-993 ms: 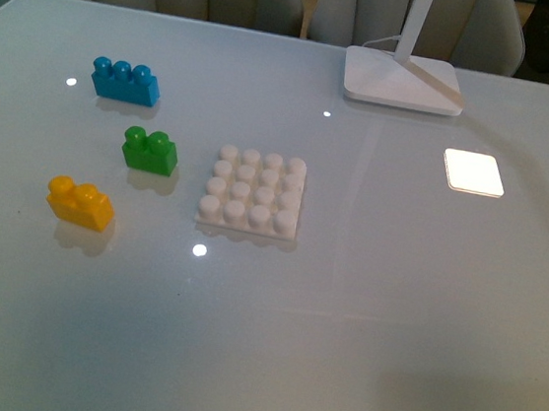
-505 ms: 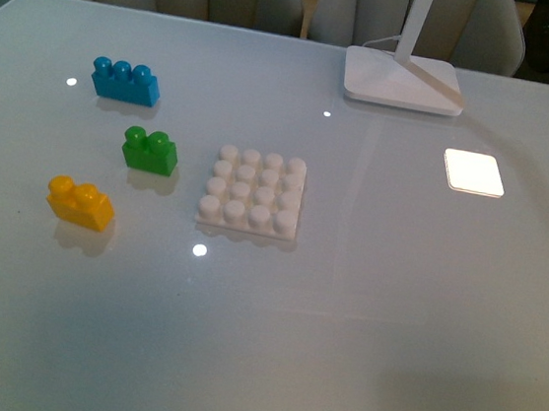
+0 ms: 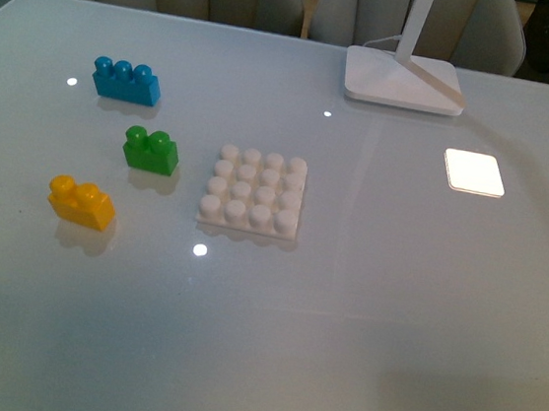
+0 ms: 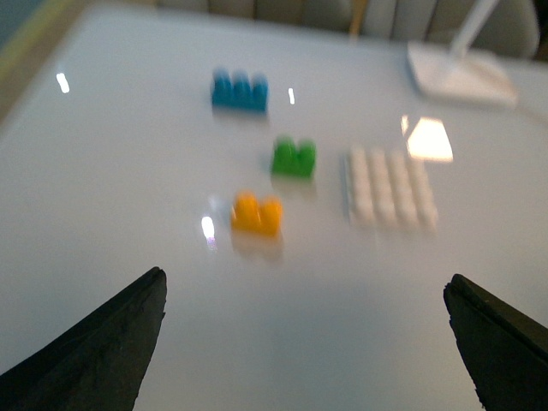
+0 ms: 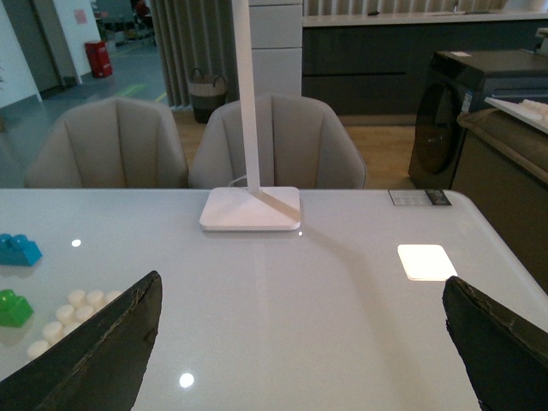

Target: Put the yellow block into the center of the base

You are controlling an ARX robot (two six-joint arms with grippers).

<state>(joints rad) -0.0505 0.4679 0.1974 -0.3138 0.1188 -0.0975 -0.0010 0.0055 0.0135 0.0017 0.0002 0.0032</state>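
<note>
The yellow block [image 3: 80,201] is seen on the desk [image 3: 360,324], apart from the base [image 3: 254,192]; left hand [image 4: 304,278] and right hand [image 5: 301,282] are held wide, perhaps for grasping.

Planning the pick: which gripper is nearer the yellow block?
Left. The left gripper has the yellow block straight ahead; the right gripper faces the lamp foot, block outside its view.

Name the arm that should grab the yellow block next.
Left. The yellow block lies left of the base, and the left gripper, open, faces it; the right gripper faces the lamp foot.
</note>
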